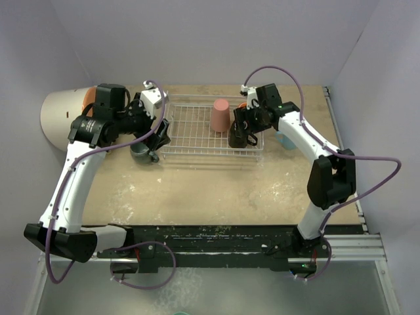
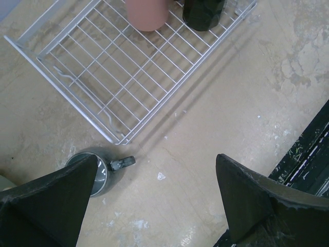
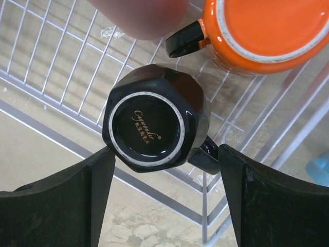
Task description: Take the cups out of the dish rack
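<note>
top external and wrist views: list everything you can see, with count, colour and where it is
dish rack: 1, white wire, middle of the table
pink tumbler: 1, pink, inside the rack
black mug: 1, black, upside down in the rack's near right corner
orange mug: 1, orange with a black handle, in the rack just beyond the black mug
grey-teal mug: 1, grey-teal, on the table by the rack's near left corner
light blue mug: 1, light blue, on the table right of the rack, partly hidden
cream cylinder: 1, cream with an orange face, far left
table: 1, tan
left gripper: 1, black, open, above the table by the grey-teal mug
right gripper: 1, black, open, either side of the black mug
</note>
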{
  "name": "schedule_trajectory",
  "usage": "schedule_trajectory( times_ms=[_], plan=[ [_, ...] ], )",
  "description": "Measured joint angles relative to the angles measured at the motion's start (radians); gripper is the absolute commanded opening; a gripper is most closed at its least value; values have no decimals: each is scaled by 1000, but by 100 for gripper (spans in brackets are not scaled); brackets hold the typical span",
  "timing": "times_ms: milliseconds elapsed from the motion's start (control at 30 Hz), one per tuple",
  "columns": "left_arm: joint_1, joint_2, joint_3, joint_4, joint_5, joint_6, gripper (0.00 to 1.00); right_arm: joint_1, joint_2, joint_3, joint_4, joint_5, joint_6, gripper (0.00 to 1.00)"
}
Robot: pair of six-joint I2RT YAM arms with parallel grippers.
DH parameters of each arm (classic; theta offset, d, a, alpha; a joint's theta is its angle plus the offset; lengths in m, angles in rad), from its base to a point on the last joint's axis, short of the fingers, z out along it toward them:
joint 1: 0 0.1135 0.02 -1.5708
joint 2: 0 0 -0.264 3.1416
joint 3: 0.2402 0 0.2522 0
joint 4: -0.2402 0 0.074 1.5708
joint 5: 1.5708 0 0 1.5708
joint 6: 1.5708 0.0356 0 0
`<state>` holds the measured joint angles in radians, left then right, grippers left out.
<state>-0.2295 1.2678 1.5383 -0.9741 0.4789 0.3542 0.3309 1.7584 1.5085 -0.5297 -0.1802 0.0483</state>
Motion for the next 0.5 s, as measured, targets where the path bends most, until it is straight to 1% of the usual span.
schedule_trajectory(
  times_ms=[267,500],
  plan=[
    [0,0,21,-2,0,-4,99,45,74,32,-3,5,-8,75],
    [0,0,26,-4,0,-7,99,127,88,47,17,31,18,68]
  ],
)
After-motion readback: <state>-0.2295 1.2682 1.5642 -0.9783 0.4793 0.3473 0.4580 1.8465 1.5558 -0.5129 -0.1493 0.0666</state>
